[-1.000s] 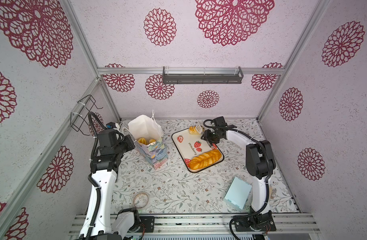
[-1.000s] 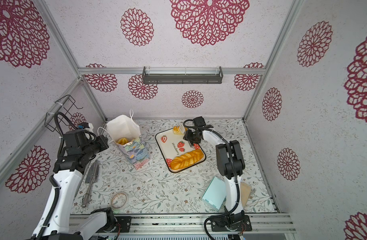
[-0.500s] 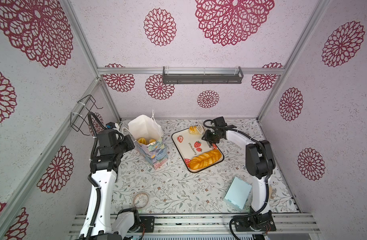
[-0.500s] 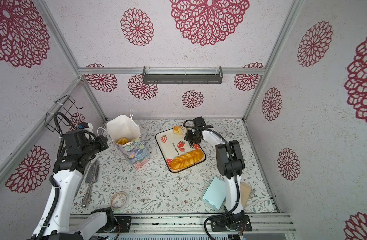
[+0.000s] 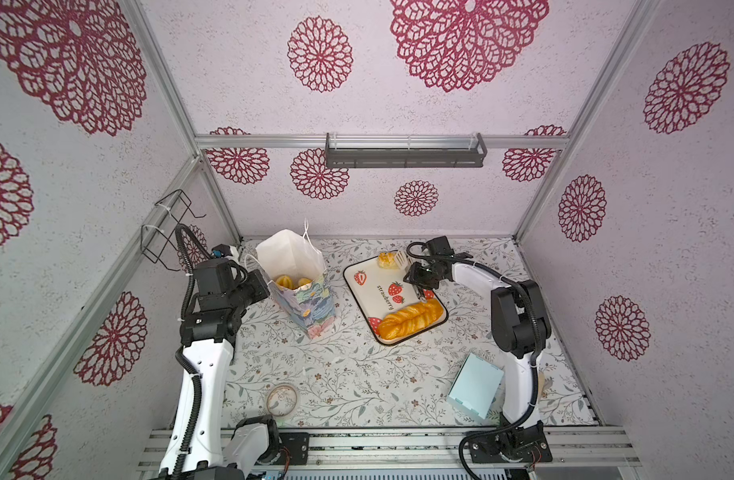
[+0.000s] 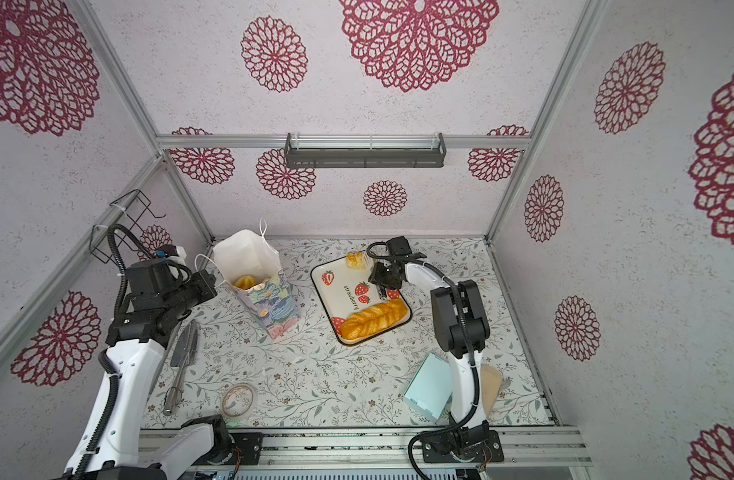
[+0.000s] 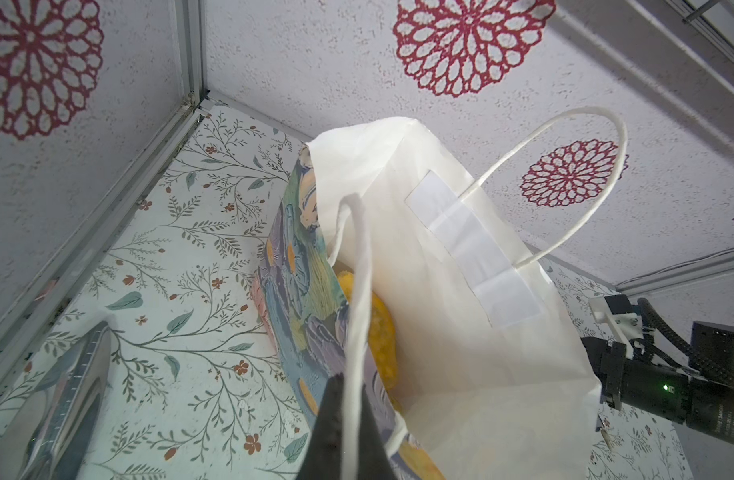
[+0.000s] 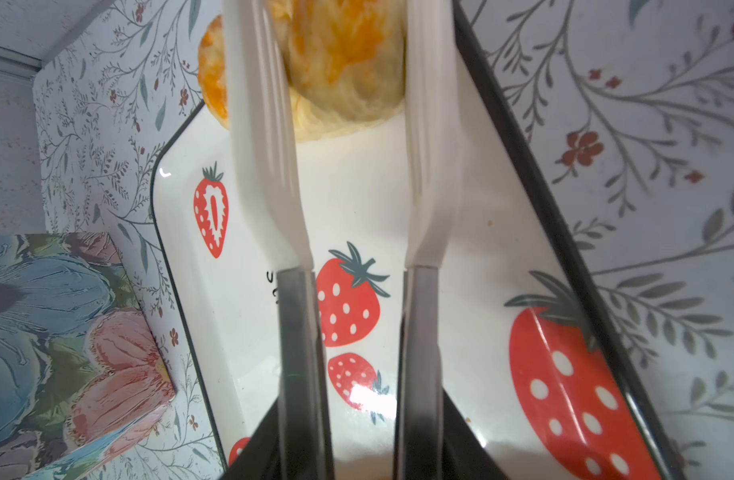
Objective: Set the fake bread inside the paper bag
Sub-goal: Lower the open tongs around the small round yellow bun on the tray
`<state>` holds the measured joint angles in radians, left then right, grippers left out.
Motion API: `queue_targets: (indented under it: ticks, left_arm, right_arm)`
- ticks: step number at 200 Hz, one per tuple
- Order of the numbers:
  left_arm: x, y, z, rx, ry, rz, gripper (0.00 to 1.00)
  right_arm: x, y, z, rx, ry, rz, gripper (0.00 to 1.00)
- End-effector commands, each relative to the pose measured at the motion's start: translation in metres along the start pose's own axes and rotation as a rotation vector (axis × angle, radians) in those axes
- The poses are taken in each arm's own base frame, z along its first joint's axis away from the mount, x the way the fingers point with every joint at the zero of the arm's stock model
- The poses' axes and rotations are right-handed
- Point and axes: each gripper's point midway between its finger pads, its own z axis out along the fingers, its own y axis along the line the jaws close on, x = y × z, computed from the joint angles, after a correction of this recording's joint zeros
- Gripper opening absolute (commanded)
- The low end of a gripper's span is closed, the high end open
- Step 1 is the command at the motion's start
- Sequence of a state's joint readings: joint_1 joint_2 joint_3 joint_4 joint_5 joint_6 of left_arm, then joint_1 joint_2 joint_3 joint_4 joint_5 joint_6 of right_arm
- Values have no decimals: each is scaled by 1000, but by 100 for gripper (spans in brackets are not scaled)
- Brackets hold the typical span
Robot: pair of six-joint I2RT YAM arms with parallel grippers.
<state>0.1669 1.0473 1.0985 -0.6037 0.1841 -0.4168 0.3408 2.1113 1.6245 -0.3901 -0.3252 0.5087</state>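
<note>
On the floral table, the paper bag stands near the far-left corner, its mouth open. The left gripper is clenched at the bag's near rim and appears to pinch a string handle. Golden pastries already lie in the bottom of the bag. Just right of the bag sits the strawberry tray. The braided loaf lies along the tray's near edge, its long axis following that edge. The right gripper hangs over the tray's right side, clamped on a pair of white-tipped tongs that point toward the far edge. The small bun sits in the tray's far corner, directly between the two tong tips. One tip lies across its left flank and the other is at its right side, though I cannot tell whether they are squeezing it. The bun is within the right arm's reach. From there the bag's mouth is to the left, past the tray's left edge, so I judge the next move is a lift and a carry leftward.
</note>
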Motion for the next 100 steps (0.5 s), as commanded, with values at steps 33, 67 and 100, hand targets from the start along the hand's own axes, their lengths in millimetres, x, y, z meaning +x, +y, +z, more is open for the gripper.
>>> queue_targets:
  ticks: [33,67,100]
  left_arm:
    - [1,2,1,3,-4,-8,0]
    - [0,2,1,2,-6,-8,0]
    - [0,2,0,3,-7,-8,0]
  right_arm:
    - [-24,18,-24,-56,-77,-6,34]
    - [-25,20,-24,-63,-77,-7,37]
    - [-26,20,-22,-64,-70,-7,44]
